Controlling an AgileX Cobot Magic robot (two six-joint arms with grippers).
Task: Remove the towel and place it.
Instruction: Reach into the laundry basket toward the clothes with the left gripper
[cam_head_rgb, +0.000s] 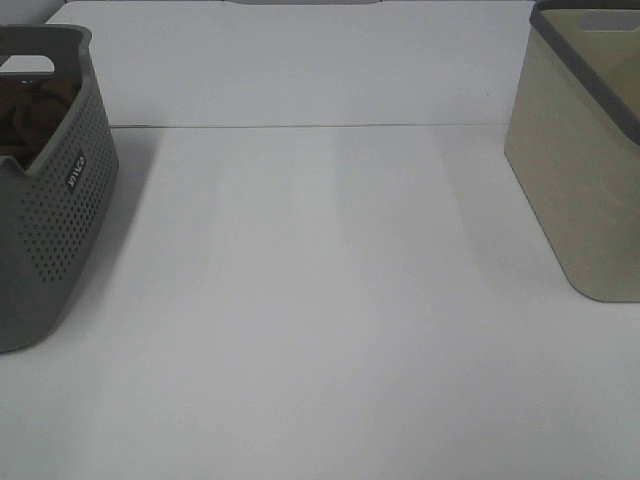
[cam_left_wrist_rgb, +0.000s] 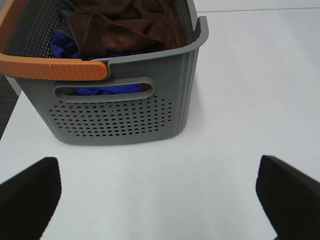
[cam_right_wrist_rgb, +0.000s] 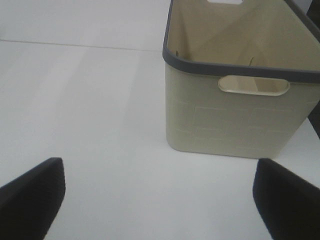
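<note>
- Far left on the matte white surface (cam_head_rgb: 320, 330): grey plastic basket (cam_left_wrist_rgb: 125, 110), walls pierced with rows of small round holes, slot handle in the end wall, ribbed orange grip (cam_left_wrist_rgb: 52, 69) along one rim.
- On its side wall, a small dark label (cam_head_rgb: 76, 171); white lettering too blurred to read.
- Inside that basket: the towel (cam_left_wrist_rgb: 125, 25), reddish-brown plush, crumpled over a blue cloth (cam_left_wrist_rgb: 64, 46).
- Left end effector (cam_left_wrist_rgb: 157, 172): released, dark fingers (cam_left_wrist_rgb: 30, 200) spread wide, above the surface just short of the grey basket.
- Far right: beige basket (cam_right_wrist_rgb: 235, 120), smooth walls with a faint square grid, dark grey rim, oval handle slot.
- Right end effector (cam_right_wrist_rgb: 157, 172): released too, fingers wide apart, facing the beige basket.
</note>
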